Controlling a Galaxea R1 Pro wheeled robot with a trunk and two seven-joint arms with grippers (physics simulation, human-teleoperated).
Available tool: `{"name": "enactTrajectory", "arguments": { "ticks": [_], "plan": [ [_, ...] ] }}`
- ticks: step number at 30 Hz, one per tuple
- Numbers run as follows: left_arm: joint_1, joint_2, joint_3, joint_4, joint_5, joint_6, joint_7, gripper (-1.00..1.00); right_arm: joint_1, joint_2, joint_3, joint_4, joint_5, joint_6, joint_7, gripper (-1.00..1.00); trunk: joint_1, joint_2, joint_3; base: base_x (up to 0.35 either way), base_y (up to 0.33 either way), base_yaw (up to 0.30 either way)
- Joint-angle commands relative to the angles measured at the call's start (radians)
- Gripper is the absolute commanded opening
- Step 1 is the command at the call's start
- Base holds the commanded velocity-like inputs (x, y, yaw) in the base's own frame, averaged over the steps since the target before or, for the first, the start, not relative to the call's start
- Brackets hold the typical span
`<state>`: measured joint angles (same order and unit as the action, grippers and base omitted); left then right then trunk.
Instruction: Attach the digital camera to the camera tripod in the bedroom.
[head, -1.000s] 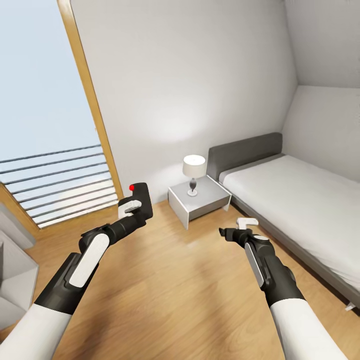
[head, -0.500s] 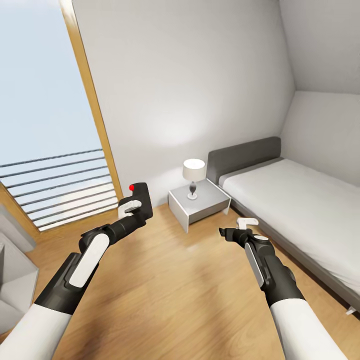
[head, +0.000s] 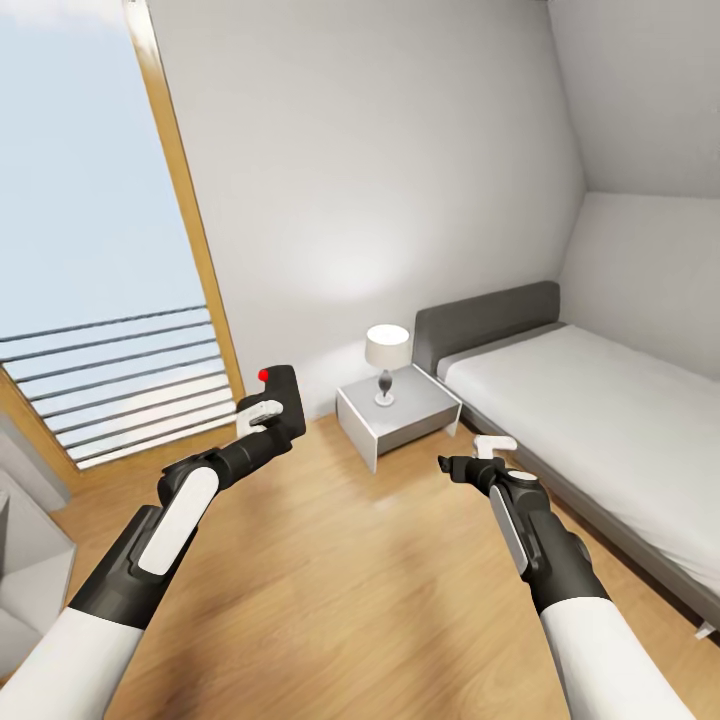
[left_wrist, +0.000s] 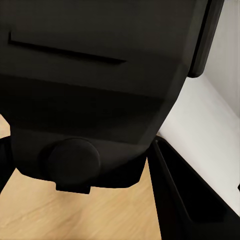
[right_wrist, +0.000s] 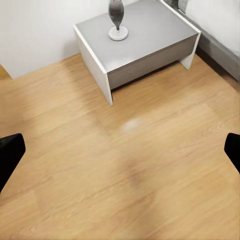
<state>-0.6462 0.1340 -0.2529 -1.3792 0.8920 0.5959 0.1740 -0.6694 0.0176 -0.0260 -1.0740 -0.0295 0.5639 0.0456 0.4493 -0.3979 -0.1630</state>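
The digital camera (head: 283, 398), dark and boxy with a red button on top, is held upright by my left gripper (head: 268, 415), which is shut on it above the wood floor. Up close in the left wrist view the camera's black body (left_wrist: 95, 85) hides most of what lies beyond it, with a dark finger (left_wrist: 175, 195) beside it. My right gripper (head: 478, 455) hangs open and empty over the floor; its two dark fingertips (right_wrist: 10, 155) stand far apart in the right wrist view. The camera tripod is out of view.
A grey nightstand (head: 400, 412) with a small white-shaded lamp (head: 386, 347) stands against the white wall ahead, also the nightstand (right_wrist: 140, 45) below my right wrist. The grey bed (head: 590, 400) runs along the right. A wood-framed window (head: 100, 250) with slats fills the left.
The whole head view has shifted slightly as the camera turned, moving nightstand and bed a little. Both arms keep their poses.
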Motion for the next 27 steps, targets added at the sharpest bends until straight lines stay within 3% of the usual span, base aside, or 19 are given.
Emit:
{"name": "enactTrajectory", "arguments": {
  "ticks": [1, 27],
  "plan": [
    [-0.001, 0.001, -0.002, -0.001, 0.008, 0.002, 0.007, -1.0, -0.001, 0.001, -0.003, -0.001, -0.003, 0.005, 0.003, 1.0, 0.001, -0.002, -0.001, 0.0, 0.0, 0.0],
    [-0.001, 0.002, -0.001, -0.001, 0.008, 0.003, 0.007, -1.0, -0.001, 0.001, -0.003, -0.001, -0.003, 0.005, 0.003, 1.0, 0.001, -0.002, 0.041, 0.0, 0.0, 0.0]
  ]
}}
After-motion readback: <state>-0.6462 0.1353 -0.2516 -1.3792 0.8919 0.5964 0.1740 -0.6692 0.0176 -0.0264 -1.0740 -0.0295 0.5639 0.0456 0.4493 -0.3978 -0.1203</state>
